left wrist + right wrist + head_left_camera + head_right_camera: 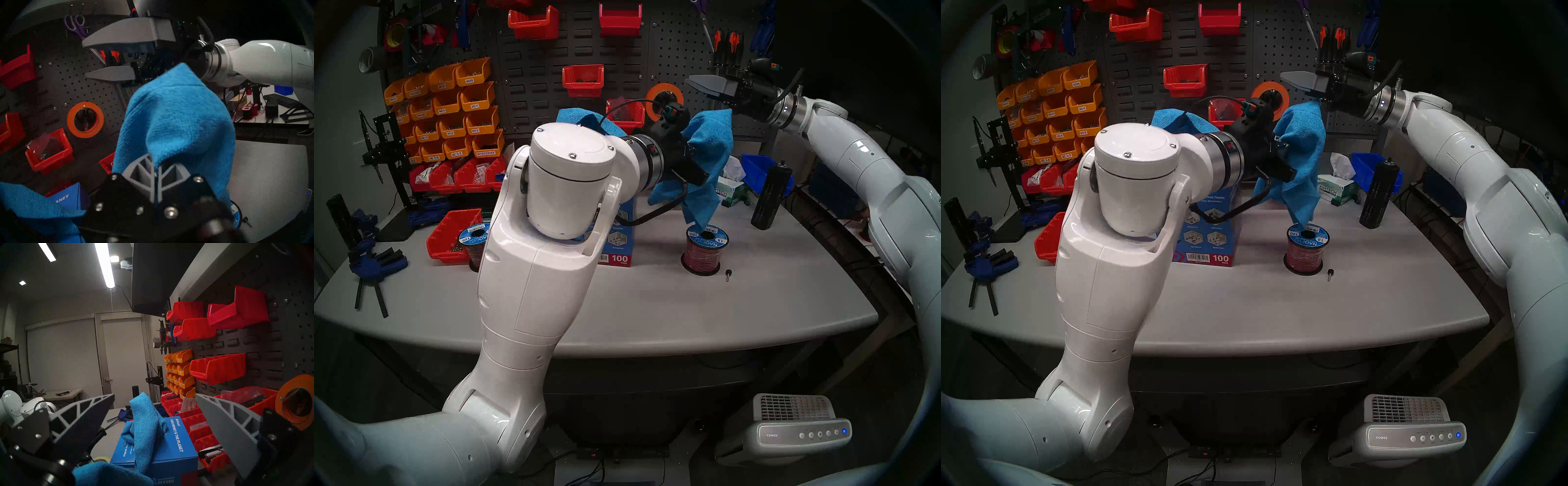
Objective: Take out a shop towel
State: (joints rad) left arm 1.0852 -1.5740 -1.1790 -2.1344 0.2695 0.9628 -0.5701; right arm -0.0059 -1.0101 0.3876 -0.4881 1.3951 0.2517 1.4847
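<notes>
A bright blue shop towel [707,159] hangs in the air over the table's back middle, with my left gripper [155,165] shut on its bunched upper part. Its lower corner dangles just above a wire spool [706,251]. In the left wrist view the towel [178,118] fills the centre. My right gripper [697,86] stands open just above and to the right of the towel's top, touching nothing. A second blue towel [146,421] sticks out of the top of the blue "100 pack" carton [1212,237], which my left arm partly hides.
A green-and-white Kimtech carton [731,193] and a black cylinder [768,197] stand at the back right. A small black screw [728,273] lies beside the spool. A red bin [449,234] and another spool sit left of the carton. The pegboard [680,51] with bins rises behind.
</notes>
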